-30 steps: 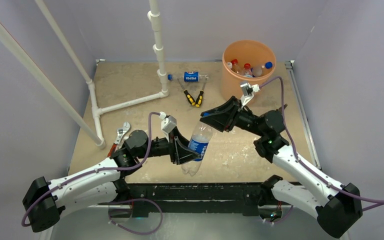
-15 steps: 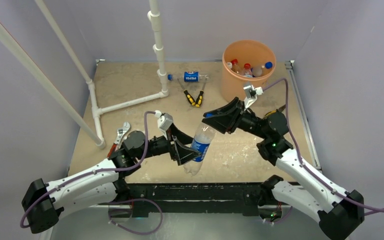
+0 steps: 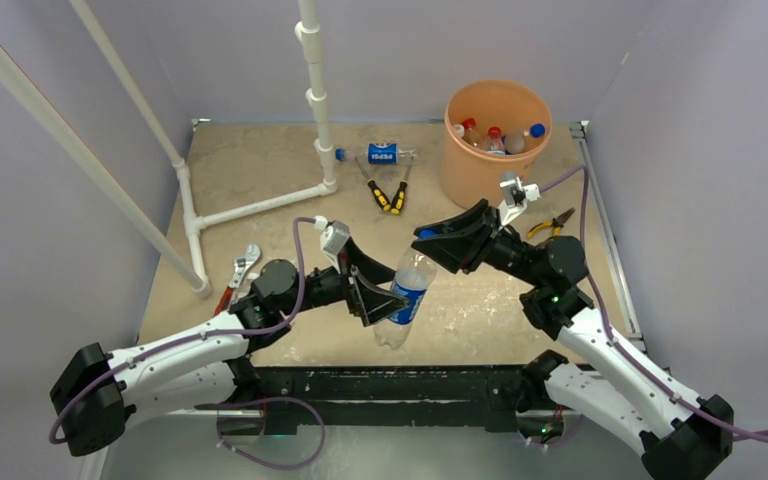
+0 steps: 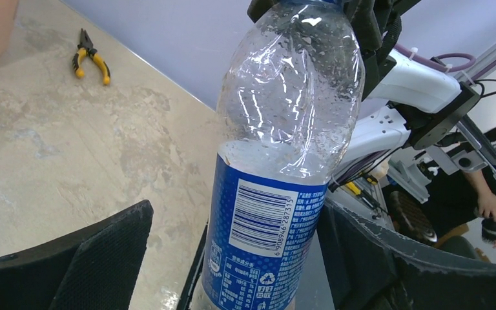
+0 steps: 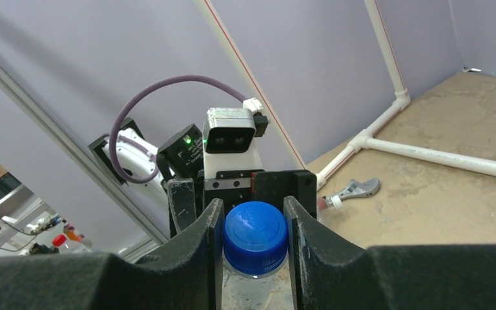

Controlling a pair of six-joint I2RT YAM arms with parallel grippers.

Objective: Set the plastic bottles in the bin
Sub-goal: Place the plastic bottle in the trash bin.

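Bottle (image 4: 284, 129) newly released by left fingers (image 4: 103, 258); right fingers (image 5: 323, 258) hold cap (image 5: 255, 236).

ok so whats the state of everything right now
near bottle: capped, gripped at its blue cap
right fingers: shut on that cap
left fingers: open, either side of the near bottle
far bottle: capped, lying on its side
bin: upright, holding several bottles
two far screwdrivers: lying, shafts spread
right-side pliers: lying flat
wrench: lying flat
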